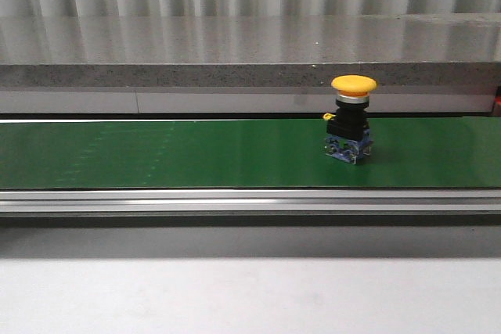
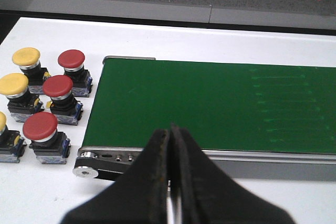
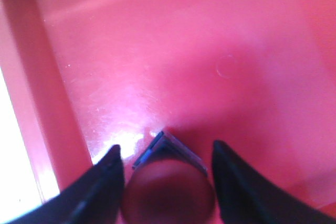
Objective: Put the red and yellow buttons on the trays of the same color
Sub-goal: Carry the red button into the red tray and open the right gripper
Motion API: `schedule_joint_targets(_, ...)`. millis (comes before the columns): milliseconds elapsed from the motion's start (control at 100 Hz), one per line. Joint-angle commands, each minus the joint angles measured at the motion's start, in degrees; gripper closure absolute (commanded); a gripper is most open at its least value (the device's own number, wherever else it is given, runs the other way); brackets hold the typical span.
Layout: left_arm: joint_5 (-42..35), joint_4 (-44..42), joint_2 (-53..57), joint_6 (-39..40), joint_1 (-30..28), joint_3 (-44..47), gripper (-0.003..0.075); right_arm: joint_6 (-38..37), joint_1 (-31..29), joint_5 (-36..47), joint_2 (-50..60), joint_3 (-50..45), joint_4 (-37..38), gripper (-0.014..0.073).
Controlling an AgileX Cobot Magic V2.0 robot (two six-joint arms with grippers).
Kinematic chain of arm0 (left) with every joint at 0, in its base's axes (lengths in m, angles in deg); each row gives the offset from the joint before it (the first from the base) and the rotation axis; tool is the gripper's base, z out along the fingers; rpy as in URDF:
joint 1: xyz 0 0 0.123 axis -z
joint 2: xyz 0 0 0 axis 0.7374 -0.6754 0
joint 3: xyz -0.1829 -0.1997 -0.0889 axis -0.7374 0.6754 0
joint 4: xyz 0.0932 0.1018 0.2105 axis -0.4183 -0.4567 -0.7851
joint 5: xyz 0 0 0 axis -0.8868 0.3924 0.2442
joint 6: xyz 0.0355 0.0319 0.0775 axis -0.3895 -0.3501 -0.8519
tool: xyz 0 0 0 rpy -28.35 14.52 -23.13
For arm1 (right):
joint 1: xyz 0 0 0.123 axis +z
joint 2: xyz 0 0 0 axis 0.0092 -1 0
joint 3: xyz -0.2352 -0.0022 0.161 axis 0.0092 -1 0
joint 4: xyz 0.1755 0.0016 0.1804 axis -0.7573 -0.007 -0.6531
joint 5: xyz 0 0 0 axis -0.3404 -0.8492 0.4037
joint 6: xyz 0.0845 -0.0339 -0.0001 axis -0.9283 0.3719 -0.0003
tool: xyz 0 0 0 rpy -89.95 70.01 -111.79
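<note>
A yellow button [image 1: 353, 86] on a black and blue base stands upright on the green conveyor belt [image 1: 156, 154], toward its right end. In the left wrist view, three red buttons [image 2: 58, 86] and several yellow buttons [image 2: 13, 83] stand on the white table beside the belt's end. My left gripper [image 2: 170, 129] is shut and empty above the belt's near rail. My right gripper [image 3: 165, 145] is open inside the red tray [image 3: 210, 51], its fingers on either side of a red button [image 3: 168, 195] that rests on the tray floor. The yellow tray is out of view.
The belt's metal rail [image 1: 250, 201] runs along its near side, with a roller end [image 2: 86, 171] near the loose buttons. A grey stone ledge [image 1: 235, 52] rises behind the belt. The red tray's wall [image 3: 23, 77] is close to my right fingers.
</note>
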Motion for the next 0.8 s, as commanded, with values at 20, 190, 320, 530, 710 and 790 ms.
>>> schedule_joint_targets(20,-4.3,0.4,-0.2,0.1,0.4,-1.5,0.0740,0.1,-0.3,2.0,3.1,1.7,0.3,0.0012)
schedule_joint_targets(190,-4.3,0.4,-0.2,0.1,0.4,-1.5,0.0740,0.1,-0.3,2.0,3.2,1.7,0.3,-0.0052)
schedule_joint_targets(320,-4.3,0.4,-0.2,0.1,0.4,-1.5,0.0740,0.1,-0.3,1.6,4.6,1.8,0.6,-0.0052)
schedule_joint_targets(530,-4.3,0.4,-0.2,0.1,0.4,-1.5,0.0740,0.4,-0.3,-0.1,10.7,1.6,1.0,-0.0052)
schedule_joint_targets(710,-4.3,0.4,-0.2,0.1,0.4,-1.5,0.0740,1.5,0.8,-3.7,17.6,1.5,1.0,-0.0052)
schedule_joint_targets(790,-4.3,0.4,-0.2,0.1,0.4,-1.5,0.0740,1.5,1.8,-5.9,20.7,1.5,1.0,-0.0052)
